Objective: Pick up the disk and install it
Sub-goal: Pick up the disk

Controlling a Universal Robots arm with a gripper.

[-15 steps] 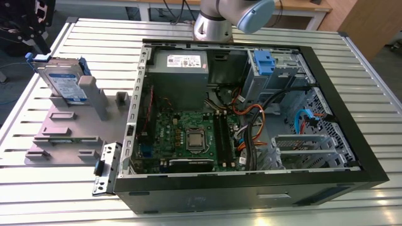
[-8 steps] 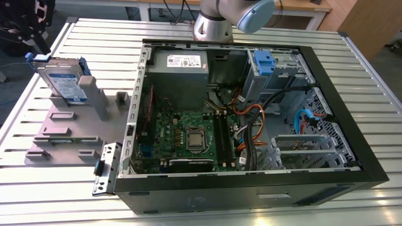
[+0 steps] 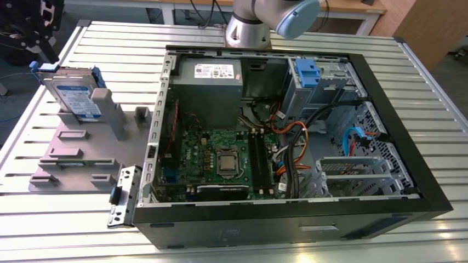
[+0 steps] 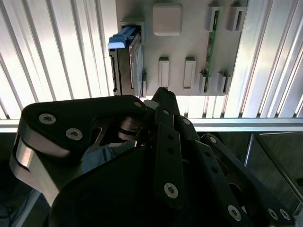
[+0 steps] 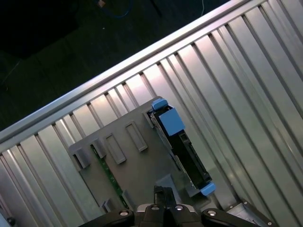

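While disk [image 3: 73, 94] stands upright in holder [image 3: 80, 159] | gripper [image 5: 162, 194] closed, empty | risk: closed jaws could knock disk over.

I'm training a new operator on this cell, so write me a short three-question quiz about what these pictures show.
1. Multiple choice. In the grey holder, the disk rests: A) on its edge; B) flat, label up; C) leaning on a cable.
2. Short answer. In the exterior view, on which side of the computer case is the disk?
3. Look at the gripper in the first wrist view. True or false: it grips the disk.

Key: 1 A. 2 The exterior view's left. 3 False: the fingers are shut on nothing, apart from the disk.
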